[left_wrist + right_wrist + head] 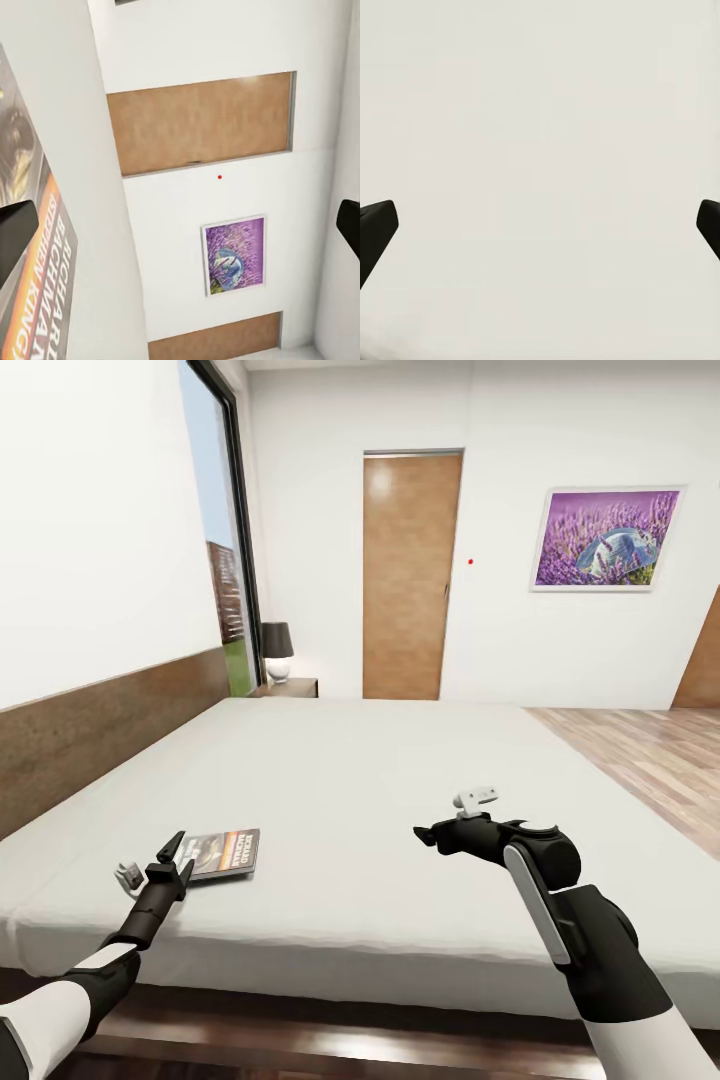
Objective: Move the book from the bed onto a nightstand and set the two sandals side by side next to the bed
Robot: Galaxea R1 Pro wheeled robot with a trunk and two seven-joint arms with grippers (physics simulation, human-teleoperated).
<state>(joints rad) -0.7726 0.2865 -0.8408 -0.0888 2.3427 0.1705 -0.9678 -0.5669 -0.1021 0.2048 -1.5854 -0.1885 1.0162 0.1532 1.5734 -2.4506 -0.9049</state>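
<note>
The book (pixel 222 853) is seen lying flat on the bed (pixel 380 780), near its near left edge, cover up with the orange band showing. The left gripper (pixel 177 857) is held open just beside the book's left edge, its fingers spread; whether they touch the cover cannot be told. In the left wrist view the book (pixel 34 262) is seen close by one fingertip. The right gripper (pixel 428 835) is held open over bare mattress, well right of the book. A nightstand (pixel 290 687) carrying a dark-shaded lamp (pixel 277 649) is seen at the far left corner, beside a wooden door (pixel 408 575).
</note>
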